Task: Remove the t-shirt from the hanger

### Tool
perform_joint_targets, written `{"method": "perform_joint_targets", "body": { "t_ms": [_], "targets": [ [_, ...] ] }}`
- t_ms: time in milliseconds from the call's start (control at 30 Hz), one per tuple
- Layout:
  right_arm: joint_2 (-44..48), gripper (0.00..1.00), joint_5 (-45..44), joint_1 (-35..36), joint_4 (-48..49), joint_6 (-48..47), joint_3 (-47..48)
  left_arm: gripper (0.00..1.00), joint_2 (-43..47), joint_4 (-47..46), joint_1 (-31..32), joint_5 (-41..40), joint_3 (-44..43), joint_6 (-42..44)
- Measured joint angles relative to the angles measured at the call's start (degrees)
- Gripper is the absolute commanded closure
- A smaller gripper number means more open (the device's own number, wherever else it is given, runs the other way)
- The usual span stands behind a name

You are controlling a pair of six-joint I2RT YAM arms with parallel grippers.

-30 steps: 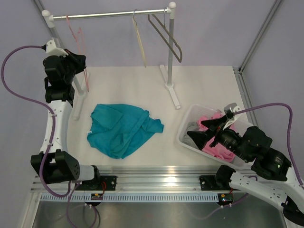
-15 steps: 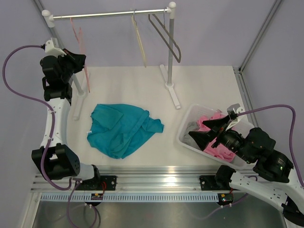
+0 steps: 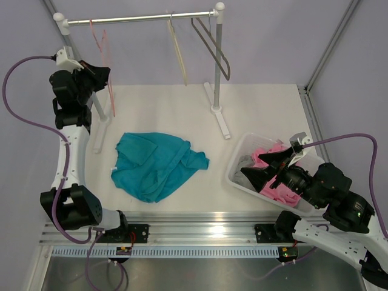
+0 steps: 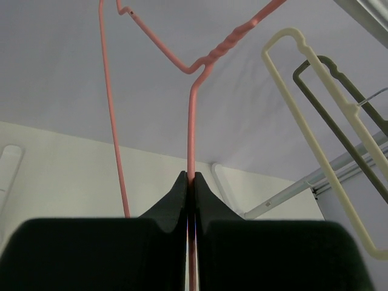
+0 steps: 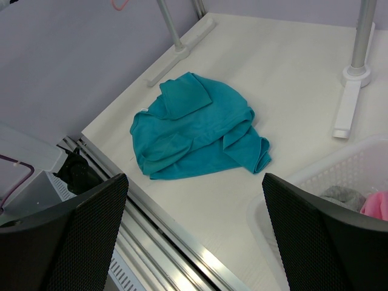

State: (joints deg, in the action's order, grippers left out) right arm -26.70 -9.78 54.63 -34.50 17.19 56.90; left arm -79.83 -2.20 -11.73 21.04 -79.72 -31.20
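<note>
The teal t-shirt (image 3: pixel 156 163) lies crumpled on the white table, free of any hanger; it also shows in the right wrist view (image 5: pixel 194 126). The thin pink hanger (image 3: pixel 100 51) hangs at the left end of the rail, and its wire shows in the left wrist view (image 4: pixel 193 115). My left gripper (image 3: pixel 104 74) is raised beside it and shut on the hanger's wire (image 4: pixel 191 179). My right gripper (image 3: pixel 257 168) is open and empty, held above the white basket at the right.
A cream hanger (image 3: pixel 178 54) and a grey hanger (image 3: pixel 213 47) hang on the metal rail (image 3: pixel 142 18). The rail's right post and foot (image 3: pixel 217 112) stand mid-table. A white basket (image 3: pixel 242 159) holds pink and grey garments (image 3: pixel 273 188).
My left gripper has stayed at the same height with the pink hanger, keeping the hanger's hook up at the rail. The right arm shifted a little right. The t-shirt has not moved.
</note>
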Motion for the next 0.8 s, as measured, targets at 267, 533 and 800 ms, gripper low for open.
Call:
{"method": "perform_joint_targets", "body": {
  "t_ms": [267,533,800],
  "targets": [
    [-0.1,0.00,0.0,0.0,0.0,0.0,0.0,1.00,0.0,-0.2,-0.1,0.0,-2.1,0.3],
    [-0.2,0.01,0.0,0.0,0.0,0.0,0.0,1.00,-1.4,-0.7,-0.2,0.0,-7.5,0.6],
    [-0.2,0.01,0.0,0.0,0.0,0.0,0.0,1.00,-5.0,-1.2,-0.3,0.0,-7.7,-0.1]
  ]
}}
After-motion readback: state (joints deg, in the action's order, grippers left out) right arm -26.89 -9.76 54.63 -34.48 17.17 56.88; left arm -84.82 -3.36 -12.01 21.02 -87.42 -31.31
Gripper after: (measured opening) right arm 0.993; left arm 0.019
